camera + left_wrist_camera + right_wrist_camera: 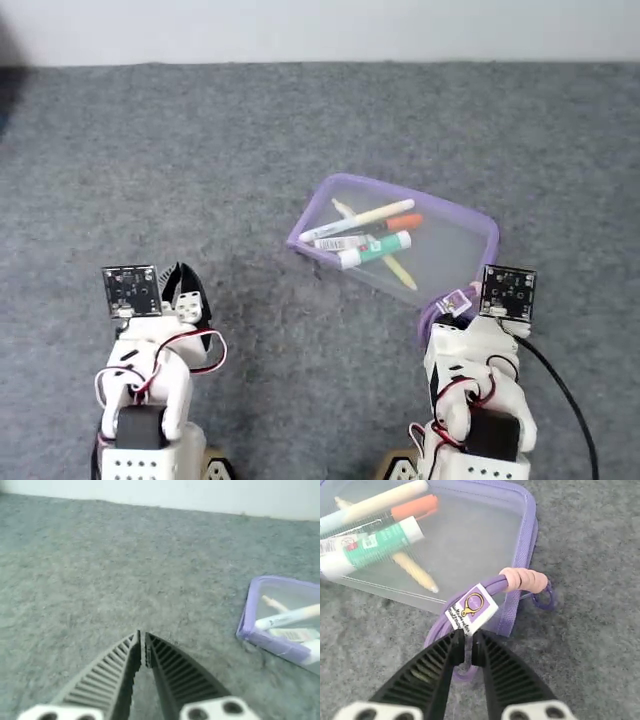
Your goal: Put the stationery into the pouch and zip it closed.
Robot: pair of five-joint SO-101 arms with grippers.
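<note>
Left arm: is sitting folded at the near edge of the grey felt table (150,150), well apart from the pouch.
Left gripper (142,637): is hanging over bare felt, jaws all but closed, holding nothing.
Right gripper (465,639): is hovering at the purple wrist strap (490,586), jaws nearly closed; I cannot tell whether it is pinching the strap.
Translucent purple-trimmed pouch (455,245): is lying flat right of centre.
Pens and glue stick (365,238): are lying inside the pouch.

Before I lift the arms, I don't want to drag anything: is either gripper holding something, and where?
Left gripper: nothing. Right gripper: jaws shut at the pouch strap beside its tag; actual pinch cannot be told.
</note>
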